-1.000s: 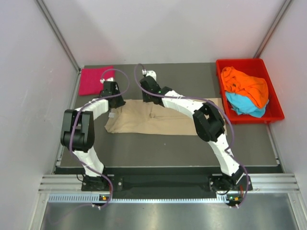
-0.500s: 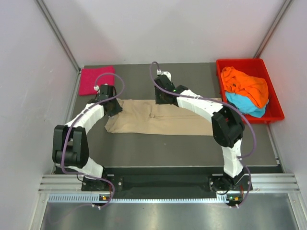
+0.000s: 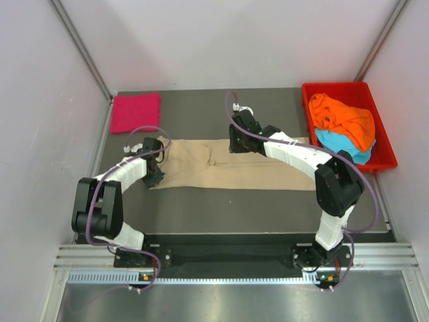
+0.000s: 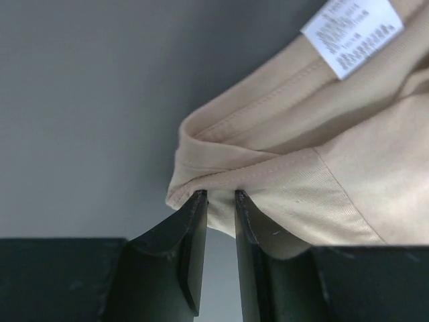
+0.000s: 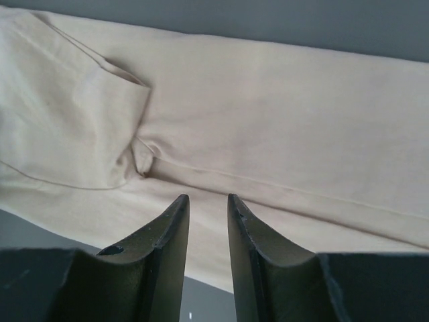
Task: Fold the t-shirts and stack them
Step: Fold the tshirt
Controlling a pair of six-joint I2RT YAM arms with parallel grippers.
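The magenta t-shirt [image 3: 136, 112] lies folded flat on the tabletop [image 3: 234, 201], well beyond the left gripper [image 4: 219, 198] and off to its outer side. That gripper sits at the left end of the beige t-shirt [image 3: 221, 168]. Its jaws stand only narrowly parted, and their tips touch the rolled hem at the corner. Whether they actually nip the cloth cannot be told. The white neck label [image 4: 353, 33] shows ahead of the tips and to their right.

The beige t-shirt runs as a long strip from this gripper to well past the right gripper [image 5: 208, 199]. The right gripper hangs over the strip's far edge, jaws slightly apart with nothing between them. A tucked sleeve lies just ahead of them to the left.

The cloth looks light, limp and easily creased, so it will likely sag and drag unless lifted at both ends. The doubled hems and corners probably offer the firmest hold.

Well to the right of the right gripper, the red tray [image 3: 306, 121] holds the orange t-shirt [image 3: 345, 121] bunched over the light blue t-shirt [image 3: 338, 147].
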